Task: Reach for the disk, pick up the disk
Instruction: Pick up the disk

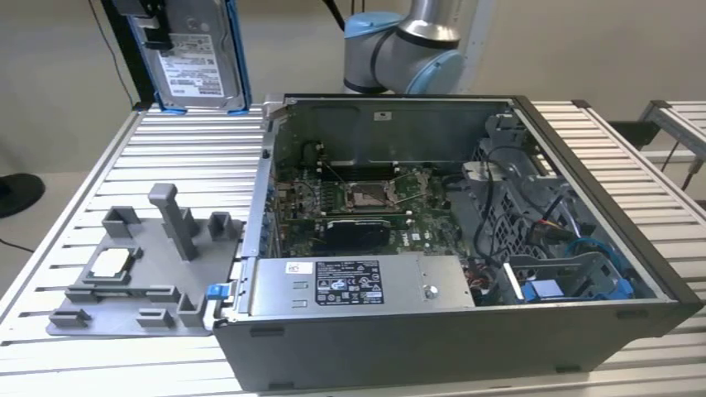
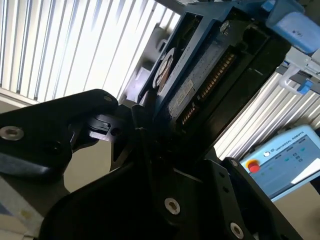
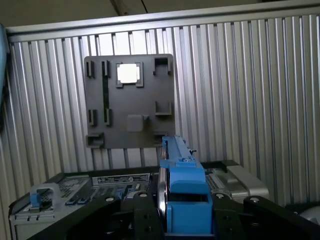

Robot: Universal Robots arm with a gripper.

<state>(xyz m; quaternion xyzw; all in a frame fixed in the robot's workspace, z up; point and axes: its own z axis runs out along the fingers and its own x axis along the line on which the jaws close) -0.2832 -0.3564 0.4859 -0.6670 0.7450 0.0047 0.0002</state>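
The disk (image 1: 198, 62) is up in the air, standing on edge over the far corner of the ribbed tabletop (image 1: 99, 165) at the exterior view's left, well apart from the open PC case (image 1: 441, 248). The tool (image 3: 184, 212) is clamped on it, squeezing its blue bracket (image 3: 182, 170) from both sides in the first wrist view. Below on the tabletop is a gray fixture plate (image 3: 130, 125) with a small silver chip (image 3: 128, 73) sitting in it.

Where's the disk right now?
The disk hangs upright at the exterior view's upper left, gripped between the jaws above the table's far edge, just left of the open computer case.
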